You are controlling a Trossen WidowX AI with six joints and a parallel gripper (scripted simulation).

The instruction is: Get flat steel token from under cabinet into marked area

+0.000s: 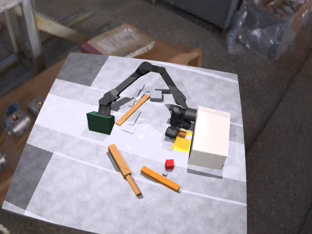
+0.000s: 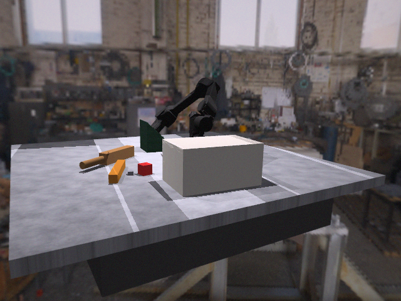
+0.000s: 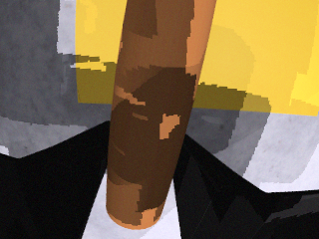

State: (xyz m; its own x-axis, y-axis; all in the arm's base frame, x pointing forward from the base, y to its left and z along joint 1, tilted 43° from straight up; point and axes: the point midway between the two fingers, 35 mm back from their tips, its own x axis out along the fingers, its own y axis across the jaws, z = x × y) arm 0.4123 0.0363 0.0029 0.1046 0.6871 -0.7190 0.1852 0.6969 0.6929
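The off-white cabinet (image 1: 211, 130) (image 2: 223, 168) stands at the table's right side in the top view; its vent slots do not show. The yellow marked area (image 1: 181, 145) (image 3: 269, 60) lies beside its front. My gripper (image 1: 176, 132) (image 3: 144, 134) is low in front of the cabinet, shut on a round orange-brown rod (image 1: 182, 133) (image 3: 157, 55). In the wrist view the rod runs up from between the fingers, across the yellow area. Its far end is out of view there, and the cabinet and arm hide much in the top and exterior views. The steel token is not visible.
A red cube (image 1: 169, 164) (image 2: 145, 168), an orange bar (image 1: 160, 178) (image 2: 117, 171) and a wooden paddle (image 1: 119, 161) (image 2: 118, 154) lie to one side. A long orange strip (image 1: 133, 109), a grey block (image 1: 156, 95) and thin grey plates lie between the cabinet and the green base block (image 1: 100, 123) (image 2: 149, 139).
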